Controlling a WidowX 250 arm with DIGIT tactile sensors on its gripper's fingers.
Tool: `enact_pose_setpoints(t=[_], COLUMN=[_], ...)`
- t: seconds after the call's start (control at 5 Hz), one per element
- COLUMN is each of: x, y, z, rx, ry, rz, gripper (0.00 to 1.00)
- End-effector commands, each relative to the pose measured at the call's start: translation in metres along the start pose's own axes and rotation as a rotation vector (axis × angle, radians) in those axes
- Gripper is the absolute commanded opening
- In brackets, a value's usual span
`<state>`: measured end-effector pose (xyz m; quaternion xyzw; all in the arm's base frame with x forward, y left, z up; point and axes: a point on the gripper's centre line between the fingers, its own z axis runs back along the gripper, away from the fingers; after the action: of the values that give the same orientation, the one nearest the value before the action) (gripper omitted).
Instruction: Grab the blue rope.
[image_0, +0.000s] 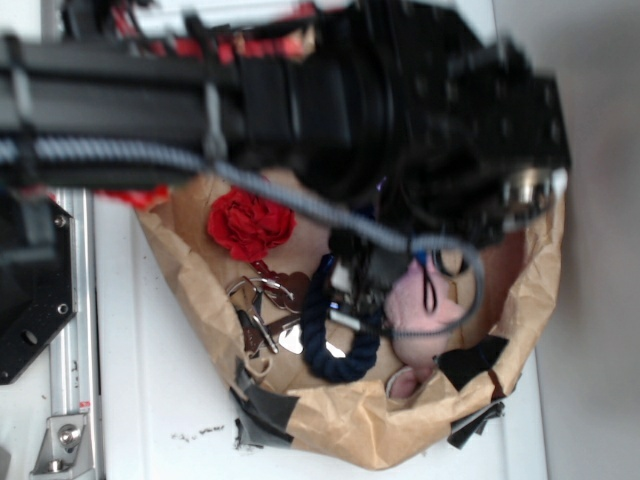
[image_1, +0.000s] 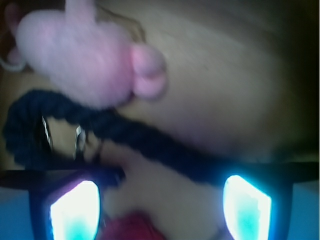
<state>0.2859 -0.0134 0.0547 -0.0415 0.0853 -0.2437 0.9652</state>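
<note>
Because the big black robot arm (image_0: 300, 90) fills the top of the exterior view, much of the crumpled brown paper-lined basket (image_0: 340, 420) beneath it is hidden, and the gripper (image_1: 160, 205) itself can only just be picked out there. In the wrist view its two fingers (image_1: 75, 210) stand wide apart with only the brown floor and part of the red flower showing between them, so it holds nothing.

The thick dark navy twisted rope (image_0: 335, 345) lies in the basket in a U-shaped bend, just beside the pink plush toy (image_0: 425, 305); from the wrist it runs diagonally just ahead of the fingertips, and the toy appears to touch it.

The chief risk, as I judge it, is that closing here catches nothing, since the rope lies ahead of the fingers rather than between them. A descent might also pinch the plush toy, or snag the silver metal clips (image_0: 260, 310) near the rope's bend.

The wrist view is blurred and glare washes out the fingers. The red fabric flower (image_0: 248, 225) is partly covered, and the rope's ends cannot be seen clearly.
</note>
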Motion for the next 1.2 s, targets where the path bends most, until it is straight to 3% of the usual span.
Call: enact_pose_setpoints(t=[0.0,0.2,0.6,0.8,1.0], x=[0.006,0.005,0.004,0.007,0.012], y=[-0.037,-0.047,-0.070,-0.078,-0.075], z=[-0.016,-0.016,-0.026,-0.041,-0.051], rx=[-0.015,-0.057,-0.108,-0.111,-0.069], ry=[-0.035,-0.068,-0.075,-0.039,-0.021], rz=[-0.066,-0.088,-0.176,-0.207,-0.235], gripper=[1.00,1.00,1.00,1.00,1.00])
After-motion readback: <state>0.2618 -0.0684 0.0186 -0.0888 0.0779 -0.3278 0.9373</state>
